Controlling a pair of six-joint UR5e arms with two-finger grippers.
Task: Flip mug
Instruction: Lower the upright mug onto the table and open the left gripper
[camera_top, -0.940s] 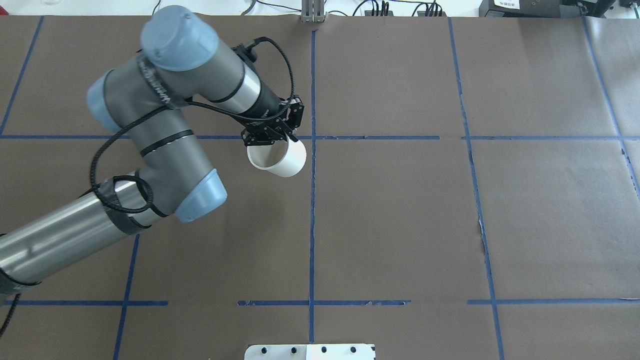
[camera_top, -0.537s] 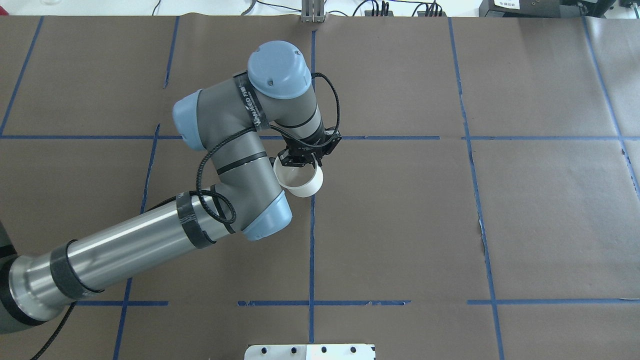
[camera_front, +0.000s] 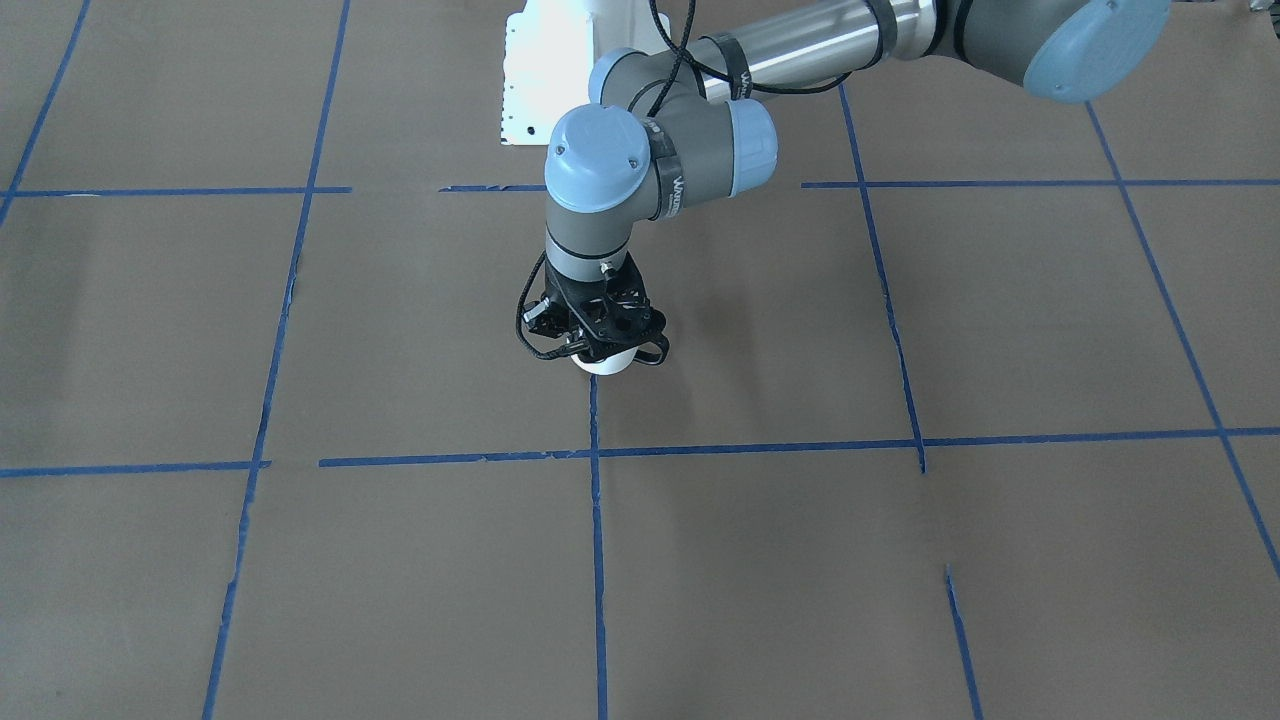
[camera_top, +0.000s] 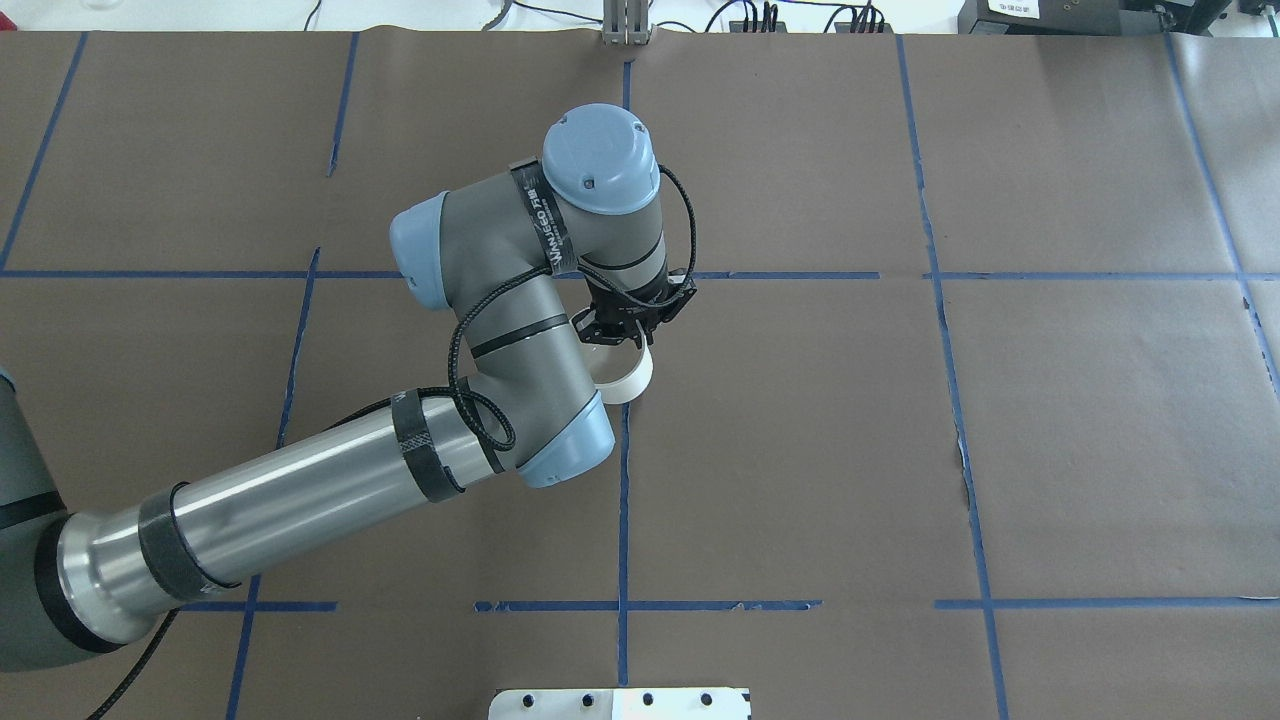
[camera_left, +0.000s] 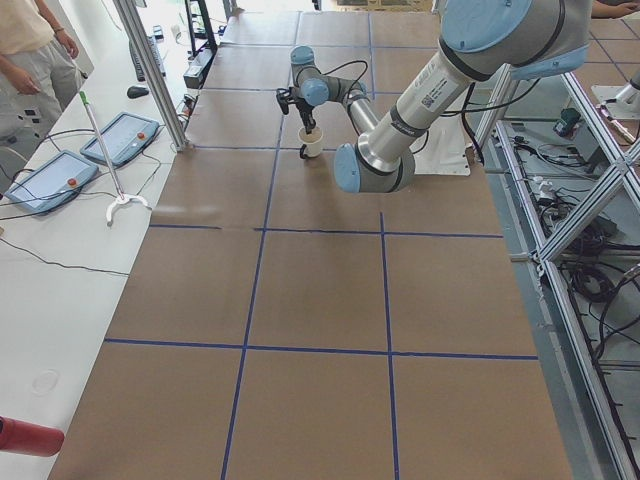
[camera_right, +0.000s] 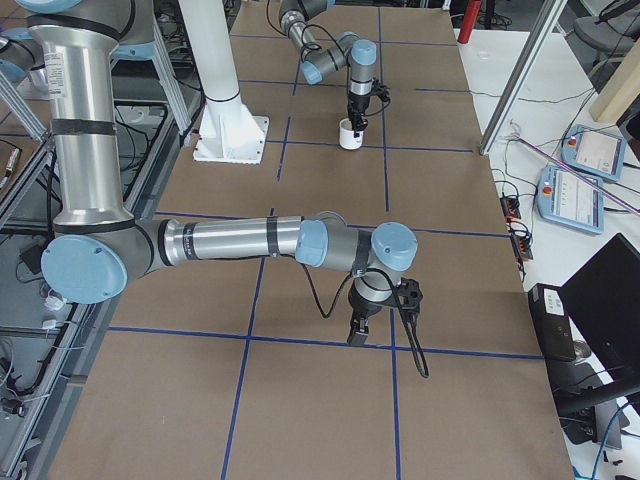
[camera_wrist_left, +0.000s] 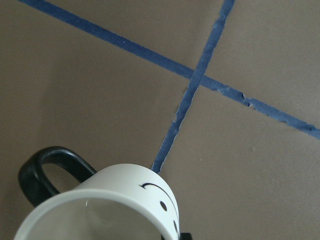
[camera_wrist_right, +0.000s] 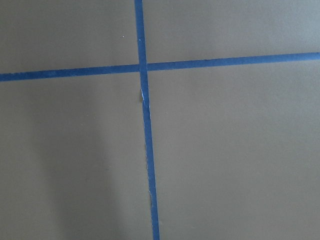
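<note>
White enamel, smooth and glossy, is making up the one mug (camera_top: 632, 381), a short cylinder that is sitting mouth-up at the middle of the table. It is lying at 6 o'clock from the nearest tape crossing in the overhead view. In the left wrist view, its single dark loop handle (camera_wrist_left: 47, 167) is pointing toward 9 o'clock. One black smiley face (camera_wrist_left: 162, 197) is showing on the curved wall toward 3 o'clock. Whether the mug's base is touching the surface I cannot tell.

Matte black and angular, the left gripper (camera_top: 622, 335) is hanging straight down at 12 o'clock of the mug, its two fingers opening around the wall at the rim. The left arm (camera_top: 300, 500), made of brushed silver tubes with rounded pale-blue joint caps, is reaching in from 8 o'clock.

Flat brown paper (camera_top: 800, 450) is covering the table. Strips of blue tape (camera_top: 623, 500), frayed in places, are dividing it into large rectangles, and two such strips are crossing in the right wrist view.

At 6 o'clock in the overhead view, one white metal base plate (camera_top: 620, 703) is showing four dark bolt holes.

In the right-side view the right arm (camera_right: 230, 240) is stretching over the near end of the table. The right gripper (camera_right: 360, 325) is pointing down, and I cannot tell whether its fingers are spread or pressed together.
</note>
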